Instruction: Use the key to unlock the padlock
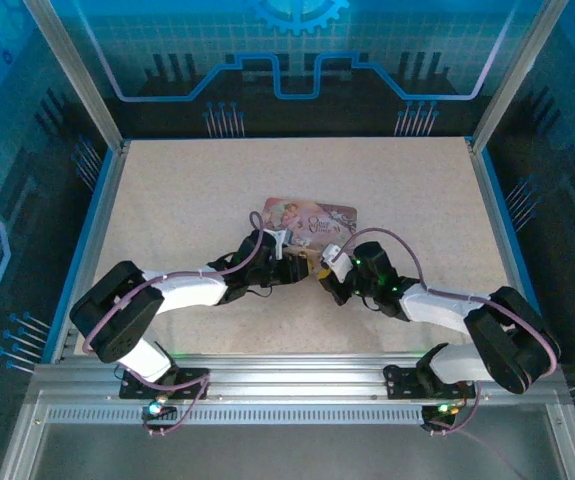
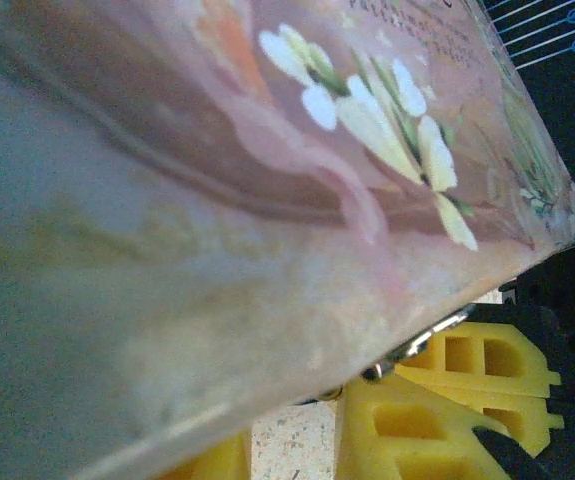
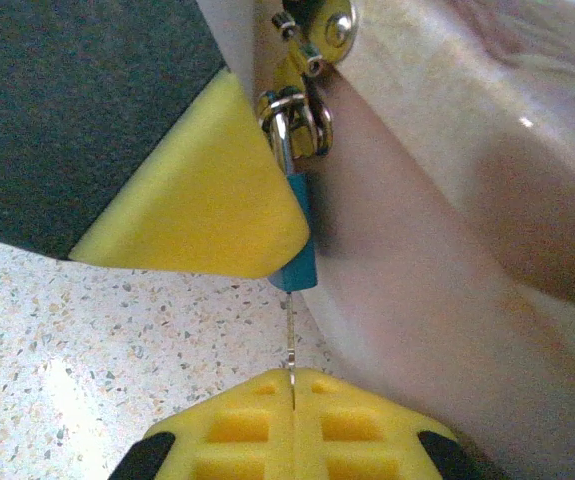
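Padlock (image 3: 295, 275), blue body with silver shackle, hung from the pink tin (image 3: 447, 300) at upper centre. Right claw (image 3: 293, 405) pinched the thin key (image 3: 292, 335) just beneath the padlock. Left claw (image 1: 297, 266): part open.

Glossy printed tin (image 2: 217, 230), shiny metal padlock (image 3: 302, 240) (key (image 3: 291, 345) too), matt speckled table (image 3: 87, 330).

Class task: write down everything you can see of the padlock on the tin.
The padlock is tiny: a teal-blue body under a silver shackle, which loops through the metal clasp on the side of the pink tin. A yellow pad of the left tool hides most of its body. The key, pinched in the right tool, meets its underside.
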Robot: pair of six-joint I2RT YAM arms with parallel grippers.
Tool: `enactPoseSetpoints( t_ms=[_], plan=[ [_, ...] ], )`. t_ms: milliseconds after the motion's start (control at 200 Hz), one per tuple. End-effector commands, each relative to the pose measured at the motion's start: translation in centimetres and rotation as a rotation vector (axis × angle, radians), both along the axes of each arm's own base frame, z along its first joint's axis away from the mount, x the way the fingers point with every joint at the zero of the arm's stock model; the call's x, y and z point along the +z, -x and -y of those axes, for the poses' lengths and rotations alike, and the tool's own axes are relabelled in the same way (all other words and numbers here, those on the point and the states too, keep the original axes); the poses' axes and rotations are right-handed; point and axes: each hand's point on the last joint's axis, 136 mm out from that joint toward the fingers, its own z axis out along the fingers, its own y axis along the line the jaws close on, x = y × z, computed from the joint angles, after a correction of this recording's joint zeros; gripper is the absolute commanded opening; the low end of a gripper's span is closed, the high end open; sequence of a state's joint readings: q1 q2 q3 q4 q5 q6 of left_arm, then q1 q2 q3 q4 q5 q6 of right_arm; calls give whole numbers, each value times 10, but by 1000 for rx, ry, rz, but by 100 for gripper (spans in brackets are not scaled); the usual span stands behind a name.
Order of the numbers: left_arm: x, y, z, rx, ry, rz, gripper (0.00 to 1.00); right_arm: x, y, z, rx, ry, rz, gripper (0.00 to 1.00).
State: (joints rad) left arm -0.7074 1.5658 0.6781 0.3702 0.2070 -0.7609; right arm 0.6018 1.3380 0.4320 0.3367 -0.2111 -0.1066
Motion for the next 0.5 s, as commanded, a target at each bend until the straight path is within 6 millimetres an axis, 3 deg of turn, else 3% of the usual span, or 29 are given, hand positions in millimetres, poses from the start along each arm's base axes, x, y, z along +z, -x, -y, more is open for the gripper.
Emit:
enactPoseSetpoints(
  t_ms=[0, 495],
  plan=[
    [35, -10, 8, -13, 69, 73, 22, 11, -3, -11, 38, -34, 32, 0],
    [32, -8, 9, -19, 68, 63, 22, 20, -8, -11, 26, -65, 65, 0]
  ],
)
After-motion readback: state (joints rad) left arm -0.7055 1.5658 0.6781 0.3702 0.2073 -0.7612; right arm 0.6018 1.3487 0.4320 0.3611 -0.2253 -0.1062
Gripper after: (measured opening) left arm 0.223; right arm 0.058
